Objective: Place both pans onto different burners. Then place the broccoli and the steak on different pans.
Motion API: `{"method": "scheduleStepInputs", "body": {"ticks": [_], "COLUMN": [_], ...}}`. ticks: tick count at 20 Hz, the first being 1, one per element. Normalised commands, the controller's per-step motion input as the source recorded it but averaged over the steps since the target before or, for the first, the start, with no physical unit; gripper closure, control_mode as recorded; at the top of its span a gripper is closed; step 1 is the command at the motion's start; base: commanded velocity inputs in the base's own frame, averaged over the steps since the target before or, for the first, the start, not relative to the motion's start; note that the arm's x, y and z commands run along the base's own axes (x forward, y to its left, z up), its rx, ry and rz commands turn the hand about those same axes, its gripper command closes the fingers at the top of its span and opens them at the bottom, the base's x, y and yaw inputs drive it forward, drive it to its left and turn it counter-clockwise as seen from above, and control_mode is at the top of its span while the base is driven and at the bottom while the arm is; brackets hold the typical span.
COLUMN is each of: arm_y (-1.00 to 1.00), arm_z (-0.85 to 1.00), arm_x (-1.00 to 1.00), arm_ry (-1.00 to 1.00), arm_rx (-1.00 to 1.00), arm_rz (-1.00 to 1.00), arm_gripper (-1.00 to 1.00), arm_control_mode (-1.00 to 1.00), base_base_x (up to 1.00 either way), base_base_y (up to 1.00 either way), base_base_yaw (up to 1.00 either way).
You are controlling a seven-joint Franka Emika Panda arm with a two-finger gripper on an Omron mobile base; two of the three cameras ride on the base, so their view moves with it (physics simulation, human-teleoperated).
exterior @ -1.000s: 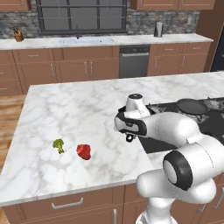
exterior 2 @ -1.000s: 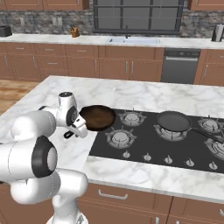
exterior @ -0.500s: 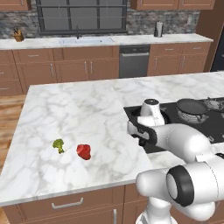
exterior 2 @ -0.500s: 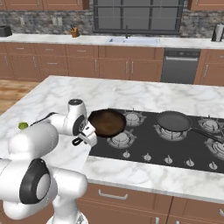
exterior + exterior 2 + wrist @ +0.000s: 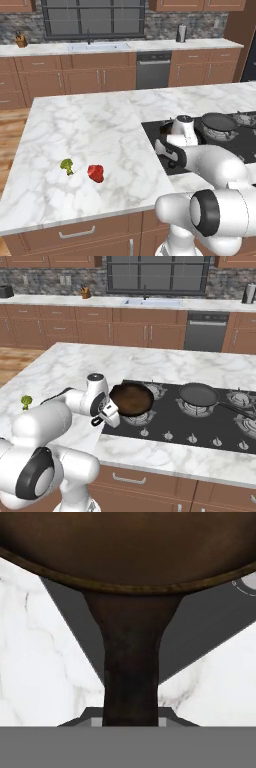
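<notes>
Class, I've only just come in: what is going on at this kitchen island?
The robot arm's gripper is shut on the handle of the rust-brown pan and holds it over the front left burner of the black cooktop. The near-black pan already sits on another burner further along. The broccoli and the steak lie side by side on the marble counter, apart from the cooktop and not yet in any pan.
</notes>
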Motion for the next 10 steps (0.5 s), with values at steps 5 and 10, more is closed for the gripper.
{"method": "scheduleStepInputs", "body": {"ticks": [5, 10], "arm_y": [-0.24, -0.02], "arm_z": [0.00, 0.00], "arm_x": [0.07, 0.31], "arm_ry": [0.01, 0.06], "arm_rx": [0.00, 0.00], "arm_rz": [-0.04, -0.02], "arm_gripper": [1.00, 1.00], "arm_control_mode": [-1.00, -1.00], "base_base_x": [0.00, 0.00], "base_base_y": [0.00, 0.00], "base_base_yaw": [0.00, 0.00]}}
